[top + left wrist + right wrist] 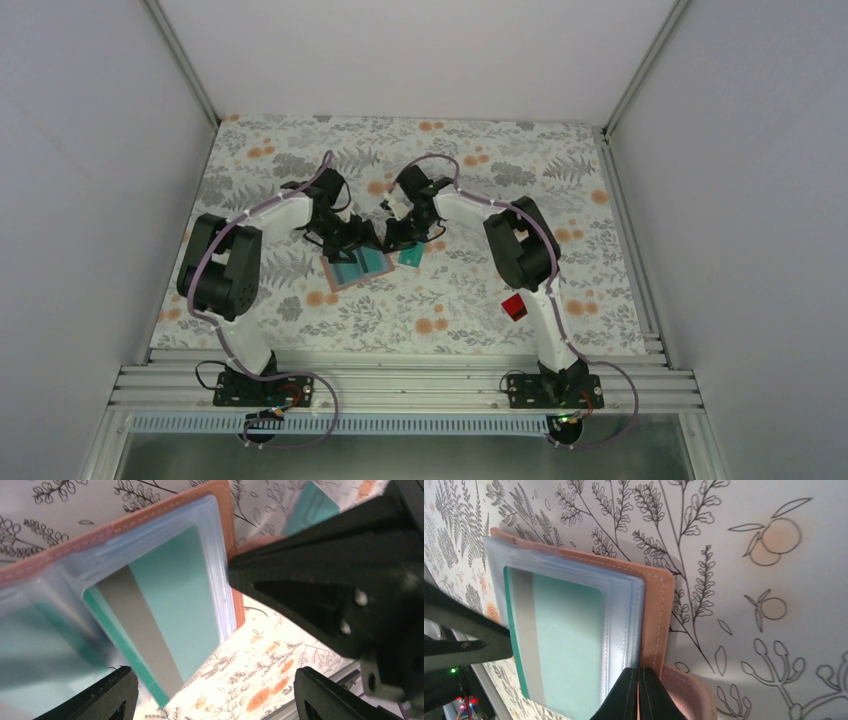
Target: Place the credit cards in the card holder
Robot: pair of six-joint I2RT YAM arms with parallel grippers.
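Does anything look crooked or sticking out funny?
Yes. The striped teal card is only partway into its clear sleeve. Its end pokes past the card holder and hangs over the tablecloth. A second teal card and a red card lie loose on that cloth.

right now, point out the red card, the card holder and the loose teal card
red card (514, 307) top view, its middle
card holder (656, 615) right wrist view, tan cover border
loose teal card (410, 257) top view, middle

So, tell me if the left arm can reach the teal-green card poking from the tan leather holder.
Probably yes: the open left pincer sits right at the teal-green plastic card, whose exposed end has nothing covering it.
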